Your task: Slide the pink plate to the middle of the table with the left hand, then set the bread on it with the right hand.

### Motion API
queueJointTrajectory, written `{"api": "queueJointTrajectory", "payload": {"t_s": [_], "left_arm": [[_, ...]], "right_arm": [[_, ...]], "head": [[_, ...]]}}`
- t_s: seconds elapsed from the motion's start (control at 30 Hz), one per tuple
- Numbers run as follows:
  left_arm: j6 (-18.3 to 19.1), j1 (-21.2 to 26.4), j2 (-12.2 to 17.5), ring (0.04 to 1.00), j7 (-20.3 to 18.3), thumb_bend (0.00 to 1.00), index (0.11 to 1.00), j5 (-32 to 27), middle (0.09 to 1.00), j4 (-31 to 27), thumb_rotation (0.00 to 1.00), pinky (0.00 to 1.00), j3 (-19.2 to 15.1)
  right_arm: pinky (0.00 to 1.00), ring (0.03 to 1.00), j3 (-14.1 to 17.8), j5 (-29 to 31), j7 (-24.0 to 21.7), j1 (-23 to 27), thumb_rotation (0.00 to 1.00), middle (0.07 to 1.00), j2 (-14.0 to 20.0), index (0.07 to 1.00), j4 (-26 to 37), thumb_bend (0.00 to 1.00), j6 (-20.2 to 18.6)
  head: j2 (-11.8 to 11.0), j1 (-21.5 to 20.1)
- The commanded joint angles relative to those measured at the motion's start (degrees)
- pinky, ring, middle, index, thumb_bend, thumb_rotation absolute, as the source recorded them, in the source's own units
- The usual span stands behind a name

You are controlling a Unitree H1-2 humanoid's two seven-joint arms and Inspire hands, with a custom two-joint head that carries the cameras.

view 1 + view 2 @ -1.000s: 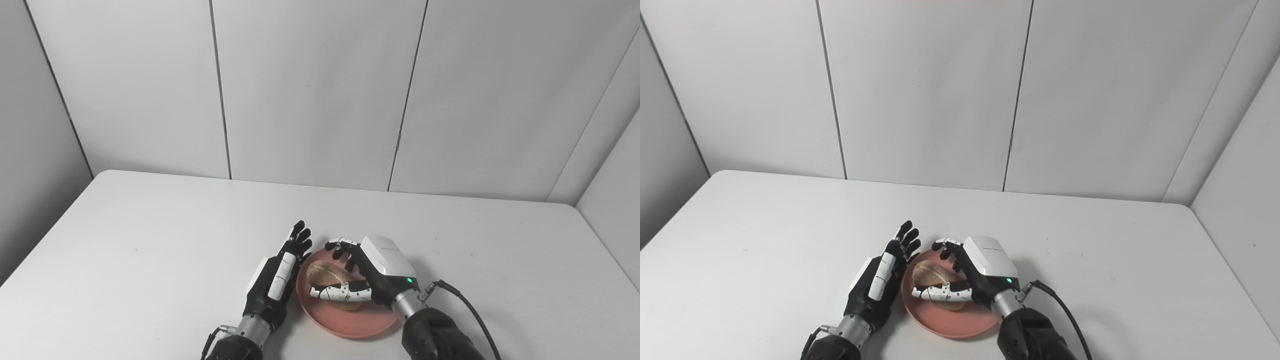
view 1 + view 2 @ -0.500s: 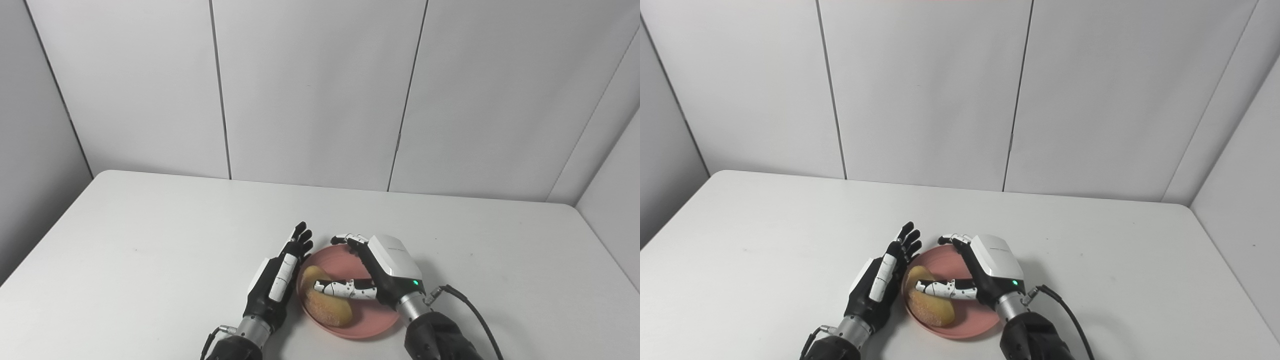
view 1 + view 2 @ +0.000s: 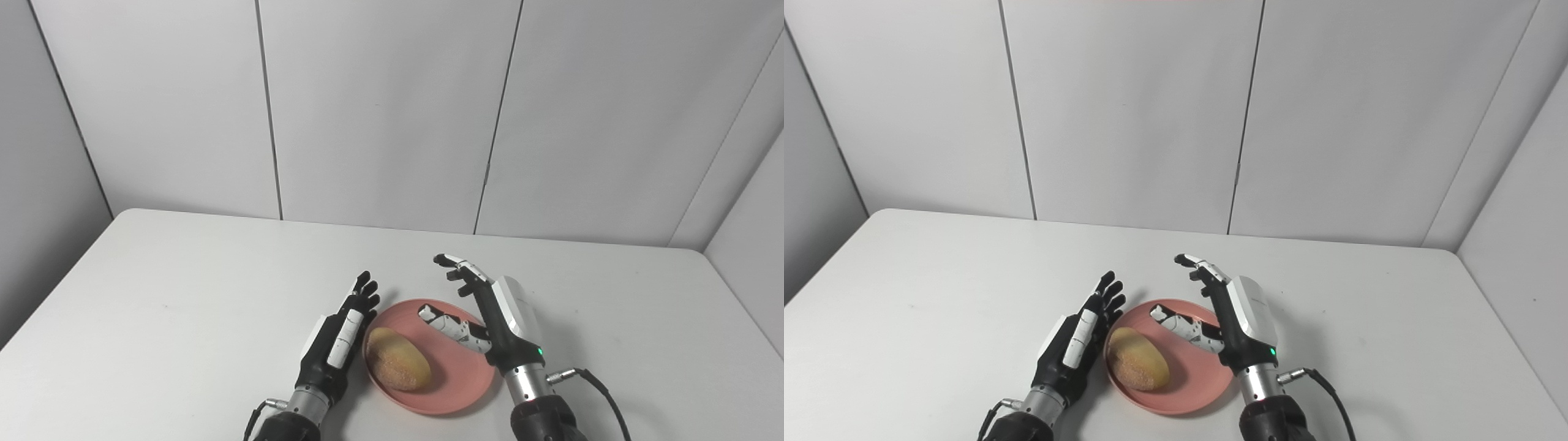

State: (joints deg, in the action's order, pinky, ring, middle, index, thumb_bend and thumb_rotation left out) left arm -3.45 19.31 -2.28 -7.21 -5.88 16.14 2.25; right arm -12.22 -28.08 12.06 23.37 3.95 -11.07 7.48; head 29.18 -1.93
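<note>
Your right hand [image 3: 499,318] hangs open and empty over the pink plate [image 3: 465,383] because the bread [image 3: 398,366] lies at its 9 o'clock edge, your left hand [image 3: 335,346] splayed alongside as a stop.

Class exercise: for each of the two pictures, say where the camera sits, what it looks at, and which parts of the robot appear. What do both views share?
Left eye view: on the head, looking down at the table; both forearms rise from the bottom edge.
Right eye view: beside it, same aim, scene shifted left.
Shared: bread on the pink plate, left hand beside it, right hand open above.
</note>
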Motion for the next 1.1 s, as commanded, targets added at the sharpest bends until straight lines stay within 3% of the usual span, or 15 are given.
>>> {"api": "queueJointTrajectory", "payload": {"t_s": [0.0,0.1,0.27,0.4,0.53,0.8,1.07], "left_arm": [[-4.32,-1.88,0.69,0.99,2.01,0.93,1.0,2.7,0.988,2.56,0.86,0.97,-0.25],[-8.17,-1.69,1.24,0.999,4.38,0.92,1.0,6.26,0.987,3.52,0.89,1.0,0.06],[-11.29,-1.52,1.84,1.0,7.09,0.9,1.0,10.18,0.984,4.36,0.92,1.0,0.36],[-12.28,-1.37,2.11,1.0,9.55,0.87,1.0,13.05,0.985,4.84,0.96,1.0,0.51],[-12.67,-1.16,1.87,1.0,11.75,0.85,1.0,14.57,0.994,5.5,0.97,1.0,0.12],[-10.08,-0.94,1.62,1.0,10.27,0.87,1.0,10.72,1.0,5.69,0.98,1.0,-0.71],[-2.25,-0.11,0.53,1.0,8.15,0.95,1.0,3.1,1.0,5.54,0.94,1.0,-3.47]], "right_arm": [[0.73,0.807,1.89,4.17,1.2,0.52,1.0,0.836,-0.73,0.798,-0.25,0.9,5.52],[0.79,0.846,3.55,8.42,0.43,0.09,1.0,0.865,-1.15,0.855,-3.06,0.79,8.67],[0.82,0.878,6.21,16.06,-1.8,0.0,1.0,0.886,-2.18,0.888,-8.28,0.79,11.38],[0.88,0.906,9.19,22.86,-3.79,0.23,1.0,0.912,-3.77,0.933,-11.81,0.88,11.51],[0.91,0.914,11.33,26.39,-4.92,0.62,1.0,0.926,-4.71,0.945,-14.23,0.9,10.62],[0.99,0.956,14.19,30.41,-5.65,0.74,1.0,0.95,-6.18,0.964,-16.07,0.84,7.29],[1.0,0.973,15.14,31.02,-5.27,0.58,1.0,0.952,-7.08,0.958,-18.03,0.82,8.05]], "head": [[0.06,-0.01],[0.0,-0.08],[0.12,-0.21],[0.12,-0.24],[0.11,-0.26],[0.24,-0.75],[0.46,-1.05]]}}
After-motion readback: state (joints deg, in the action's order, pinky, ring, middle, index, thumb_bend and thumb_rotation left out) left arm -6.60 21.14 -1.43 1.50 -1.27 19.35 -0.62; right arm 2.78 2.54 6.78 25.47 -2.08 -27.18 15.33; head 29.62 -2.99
